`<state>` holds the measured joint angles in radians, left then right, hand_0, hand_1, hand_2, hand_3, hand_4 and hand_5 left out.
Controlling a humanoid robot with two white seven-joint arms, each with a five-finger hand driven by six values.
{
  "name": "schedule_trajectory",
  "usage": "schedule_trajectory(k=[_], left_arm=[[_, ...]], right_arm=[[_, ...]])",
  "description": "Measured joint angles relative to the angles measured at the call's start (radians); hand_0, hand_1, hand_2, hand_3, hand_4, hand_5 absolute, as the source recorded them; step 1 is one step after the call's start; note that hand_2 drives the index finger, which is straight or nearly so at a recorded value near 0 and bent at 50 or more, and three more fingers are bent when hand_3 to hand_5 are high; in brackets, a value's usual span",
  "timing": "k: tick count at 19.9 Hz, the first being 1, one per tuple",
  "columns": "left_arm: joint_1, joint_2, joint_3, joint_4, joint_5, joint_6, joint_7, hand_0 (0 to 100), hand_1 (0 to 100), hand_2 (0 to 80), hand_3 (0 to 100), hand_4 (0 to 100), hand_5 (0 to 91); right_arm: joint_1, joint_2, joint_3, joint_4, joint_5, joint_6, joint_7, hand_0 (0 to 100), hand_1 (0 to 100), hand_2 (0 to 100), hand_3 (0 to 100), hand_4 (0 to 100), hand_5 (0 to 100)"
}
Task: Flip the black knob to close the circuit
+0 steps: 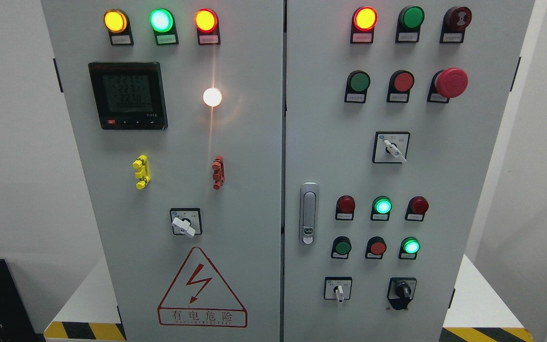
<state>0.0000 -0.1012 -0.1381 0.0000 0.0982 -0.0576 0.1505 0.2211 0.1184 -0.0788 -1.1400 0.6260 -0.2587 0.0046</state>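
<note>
Knob: black knob (402,289) is mounted at the lower right corner of the right door (482,190), with its grip seen roughly upright.
Neighbour to the left: white-handled selector (338,290) is set on the same row, well apart from the knob.
Above the knob: two rows of three round lamps are fitted; green lamp (382,205) in the upper row and green lamp at the row's end (411,246) in the lower row are lit.
Further up: white rotary switch (391,148), then a red mushroom button (451,82), and a lit red-yellow lamp (364,18) at the top are seen.
Door latch: silver handle (308,213) is fixed at the right door's left edge.
Left door: digital meter (127,95), white glowing lamp (212,97), yellow clip (141,171), red clip (218,172), a white switch (184,223) and a red lightning warning triangle (202,289) are carried.
Fingers: neither hand is seen, so their state cannot be told.
</note>
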Motion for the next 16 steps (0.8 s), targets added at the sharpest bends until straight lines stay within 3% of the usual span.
schedule_trajectory(k=[8,16], left_arm=[[0.000,0.000,0.000,0.000,0.000,0.000,0.000,12,56,0.0,0,0,0.0],[0.000,0.000,0.000,0.000,0.000,0.000,0.000,12,56,0.0,0,0,0.0]], right_arm=[[-0.034,0.000,-0.009,-0.155,0.120,0.095,-0.072,0,0,62,87,79,86],[-0.075,0.002,-0.011,-0.285,0.257,0.192,-0.114,0,0,70,95,86,97]])
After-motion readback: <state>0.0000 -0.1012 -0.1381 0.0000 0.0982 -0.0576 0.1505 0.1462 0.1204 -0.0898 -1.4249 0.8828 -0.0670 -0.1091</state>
